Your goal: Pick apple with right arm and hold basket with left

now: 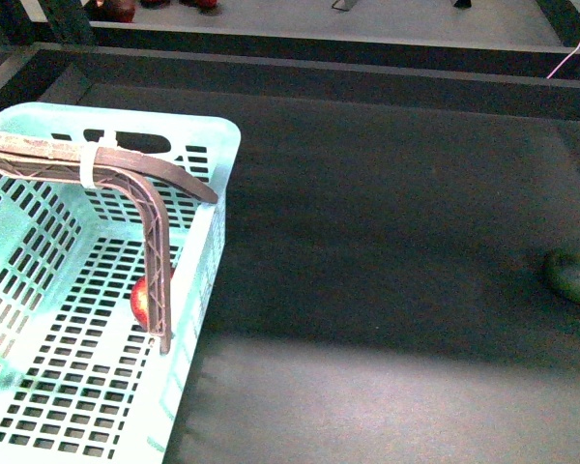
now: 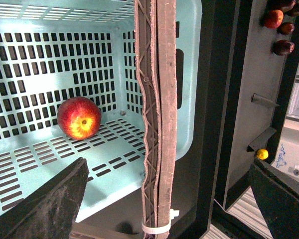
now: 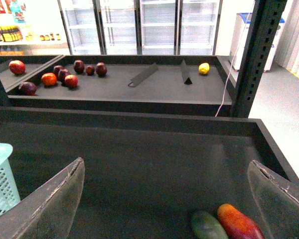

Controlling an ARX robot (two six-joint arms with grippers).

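Observation:
The red apple (image 2: 79,117) with a yellow patch lies on the slotted floor of the mint-aqua basket (image 1: 201,290); in the front view it (image 1: 140,300) peeks out behind the brown ribbed handle (image 1: 157,271). In the left wrist view the basket's wall (image 2: 50,64) and its brown handle (image 2: 158,114) run between my open left gripper's (image 2: 167,199) jaws, not touching them. My right gripper (image 3: 167,199) is open and empty above the dark shelf, far from the basket's corner (image 3: 0,179). Neither gripper shows in the front view.
A green fruit (image 1: 572,275) and an orange-red one (image 3: 239,223) lie at the shelf's right end. A dark raised edge (image 1: 300,63) bounds the shelf at the back. Beyond it is another shelf with several dark red fruits (image 3: 65,74) and a yellow one (image 3: 204,68).

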